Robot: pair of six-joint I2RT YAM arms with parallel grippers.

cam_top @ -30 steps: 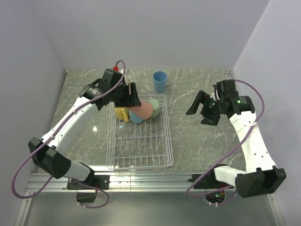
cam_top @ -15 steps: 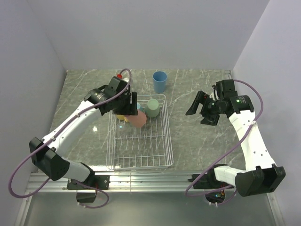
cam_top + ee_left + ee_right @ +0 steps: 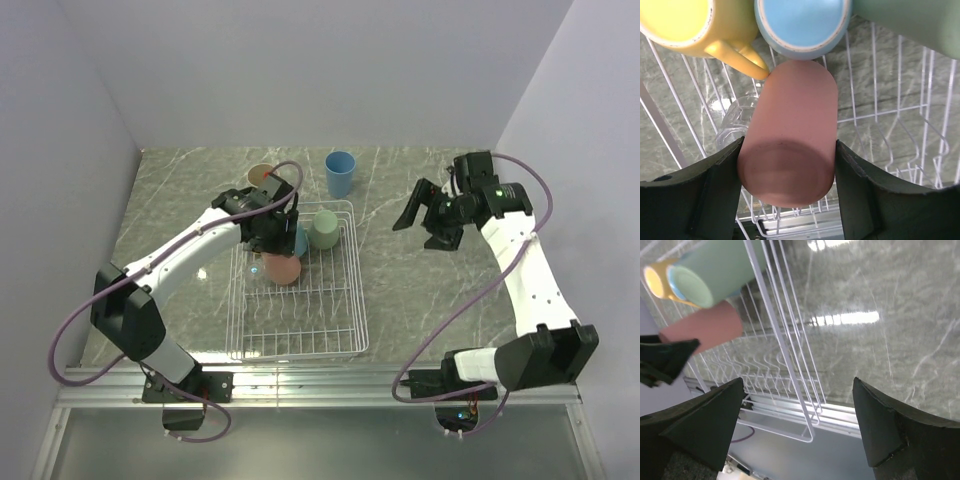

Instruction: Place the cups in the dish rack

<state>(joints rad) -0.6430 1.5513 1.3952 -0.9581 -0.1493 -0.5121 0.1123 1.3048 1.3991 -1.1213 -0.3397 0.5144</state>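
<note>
The left hand point(image 3: 787, 152) is clamped on the pink cup point(image 3: 795, 110), one finger on each side. It holds the cup low inside the rack point(image 3: 356, 300), base toward the wrist camera. The cup's far end is just beside the handle of the yellow mug point(image 3: 680, 22). I cannot tell whether the cup already rests on the wires.

Just past it, at the rack's far end, the yellow mug, the light-blue mug point(image 3: 802, 25) and the green cup point(image 3: 323, 228) sit packed together, so with the clear glass four are loaded and the pink one is nearly a fifth.

The blue cup point(image 3: 340, 172) stands on the counter point(image 3: 420, 290) just beyond the rack's far edge, not yet loaded. Left of it, partly behind the arm's cable, is what looks like the beige cup point(image 3: 260, 176).

The right hand point(image 3: 425, 222) hangs with its jaws wide and empty over the counter, right of the rack.

Left to do, by my reading: release the pink cup, then bring in the two outside.
</note>
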